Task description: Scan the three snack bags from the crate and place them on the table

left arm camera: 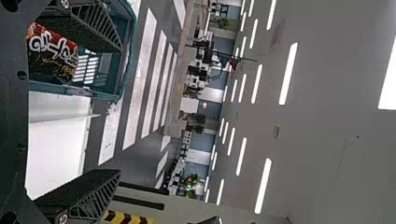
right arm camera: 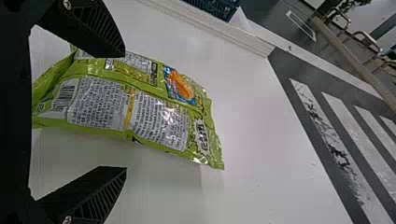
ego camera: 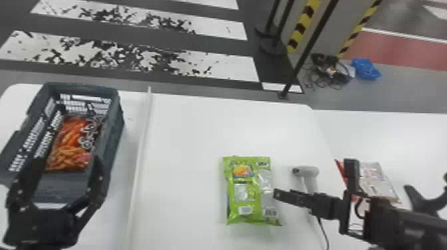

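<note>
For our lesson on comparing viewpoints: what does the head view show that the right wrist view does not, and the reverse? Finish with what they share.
Head view alone: the left gripper, the orange-pictured snack bag inside the crate, the handheld scanner and the blue item on the floor.

Right wrist view alone: the metal-framed chairs in the background.

Both: the green snack bag, the right gripper, part of the crate and the white table.

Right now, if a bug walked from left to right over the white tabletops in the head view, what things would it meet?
Dark crate → thin white divider → green snack bag → pale handheld scanner → red-and-white packet.
</note>
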`<act>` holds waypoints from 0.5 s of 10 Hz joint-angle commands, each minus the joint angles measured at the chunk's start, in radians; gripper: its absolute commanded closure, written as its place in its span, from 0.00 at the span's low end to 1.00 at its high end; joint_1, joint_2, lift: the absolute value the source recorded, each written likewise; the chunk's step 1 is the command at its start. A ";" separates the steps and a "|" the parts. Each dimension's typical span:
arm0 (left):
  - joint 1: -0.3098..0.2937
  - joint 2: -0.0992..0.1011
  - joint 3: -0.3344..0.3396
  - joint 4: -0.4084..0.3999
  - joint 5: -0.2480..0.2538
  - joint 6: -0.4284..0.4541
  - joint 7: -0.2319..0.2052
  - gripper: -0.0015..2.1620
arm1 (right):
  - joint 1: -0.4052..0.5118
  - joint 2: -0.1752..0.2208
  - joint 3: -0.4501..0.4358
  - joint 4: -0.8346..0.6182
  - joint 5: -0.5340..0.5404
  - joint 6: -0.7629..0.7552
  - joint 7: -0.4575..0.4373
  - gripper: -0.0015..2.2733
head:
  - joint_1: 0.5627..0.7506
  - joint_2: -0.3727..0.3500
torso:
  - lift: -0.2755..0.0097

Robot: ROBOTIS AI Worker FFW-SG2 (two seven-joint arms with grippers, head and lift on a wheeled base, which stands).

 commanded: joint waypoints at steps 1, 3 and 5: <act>0.000 0.001 0.000 0.000 0.000 0.000 0.001 0.03 | -0.056 -0.009 0.045 0.059 0.009 0.030 0.012 0.03 | 0.70 0.24 | 0.84; 0.000 0.003 0.001 0.000 0.000 0.000 0.000 0.03 | -0.099 -0.007 0.097 0.134 0.019 -0.001 0.017 0.03 | 0.70 0.27 | 0.84; 0.000 0.003 0.001 0.002 0.000 0.000 -0.002 0.03 | -0.110 -0.001 0.146 0.161 0.043 -0.047 0.015 0.03 | 0.70 0.31 | 0.84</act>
